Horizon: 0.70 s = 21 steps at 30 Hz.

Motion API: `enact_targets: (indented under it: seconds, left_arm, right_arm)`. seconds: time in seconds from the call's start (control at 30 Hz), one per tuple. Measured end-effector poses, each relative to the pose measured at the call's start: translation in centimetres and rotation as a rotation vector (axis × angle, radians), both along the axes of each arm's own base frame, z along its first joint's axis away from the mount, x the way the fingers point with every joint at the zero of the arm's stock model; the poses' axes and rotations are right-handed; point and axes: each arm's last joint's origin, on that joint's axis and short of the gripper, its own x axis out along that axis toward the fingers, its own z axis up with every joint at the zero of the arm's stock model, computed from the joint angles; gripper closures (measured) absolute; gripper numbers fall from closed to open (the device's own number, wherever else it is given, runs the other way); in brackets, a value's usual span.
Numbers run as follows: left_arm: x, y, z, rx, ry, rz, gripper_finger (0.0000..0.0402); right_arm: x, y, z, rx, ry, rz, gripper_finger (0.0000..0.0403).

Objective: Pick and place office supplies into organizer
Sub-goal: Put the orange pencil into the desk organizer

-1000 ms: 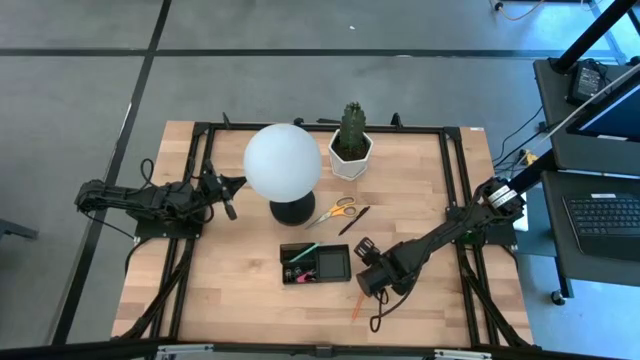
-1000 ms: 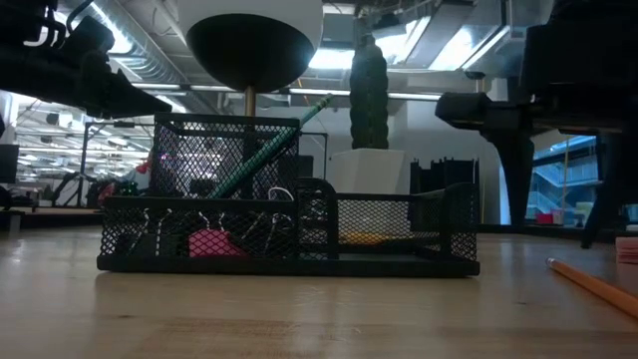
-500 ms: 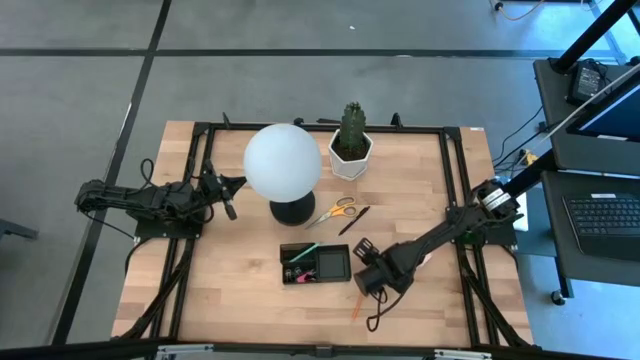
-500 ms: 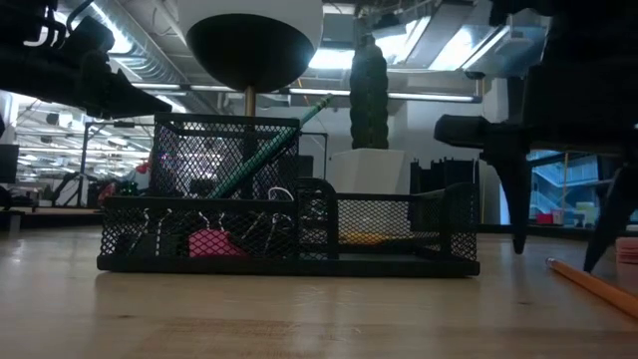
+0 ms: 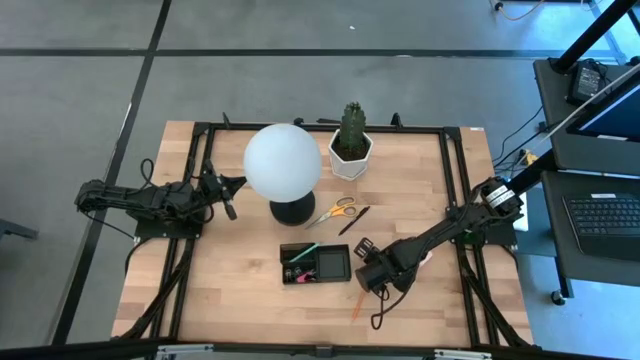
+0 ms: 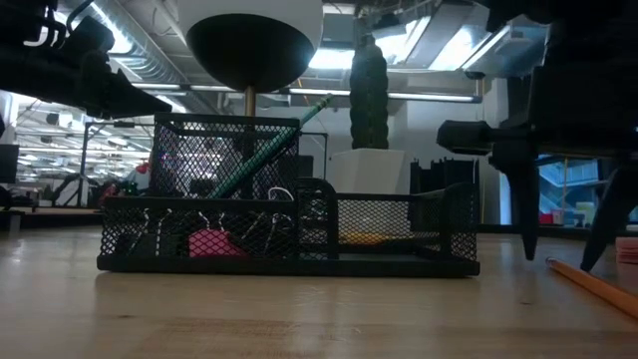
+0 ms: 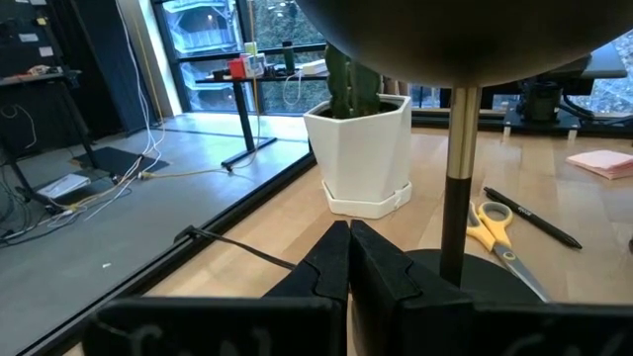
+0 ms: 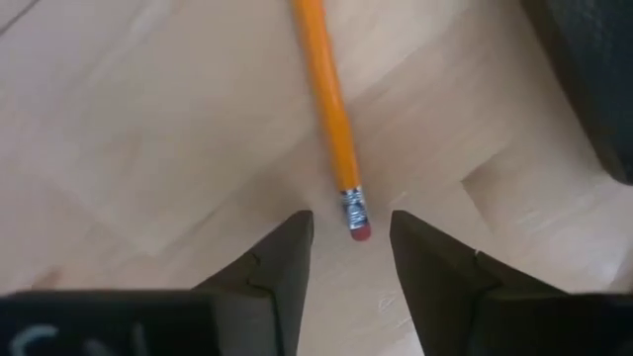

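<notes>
The black mesh organizer tray (image 5: 315, 264) sat just beside the right hand (image 8: 351, 259). Its fingers stood apart, straddling the eraser end of the orange wooden pencil (image 8: 331, 109) on the worktop (image 5: 240, 290), gripping nothing. The left hand (image 7: 348, 259) waited pinched shut by the white globe lamp (image 5: 282, 163).

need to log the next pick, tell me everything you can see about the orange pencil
The orange pencil is a plain, wood-look stick with a metal ferrule and pink eraser tip. It lies flat on the bare table, just right of the organizer. The right gripper is open, its fingers straddling the eraser end, not yet touching it.
</notes>
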Motion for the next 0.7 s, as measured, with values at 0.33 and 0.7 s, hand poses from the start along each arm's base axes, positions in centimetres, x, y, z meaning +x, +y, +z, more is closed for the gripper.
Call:
enact_targets:
  seconds: [0.33,0.7]
  left_arm:
    - [0.00,0.00,0.00,0.000,0.000,0.000,0.0398]
    - [0.00,0.00,0.00,0.000,0.000,0.000,0.0398]
  right_arm:
    - [0.17,0.01,-0.10,0.015,-0.007,0.024,0.0277]
    - [0.15,0.05,-0.10,0.038,0.004,0.024,0.0283]
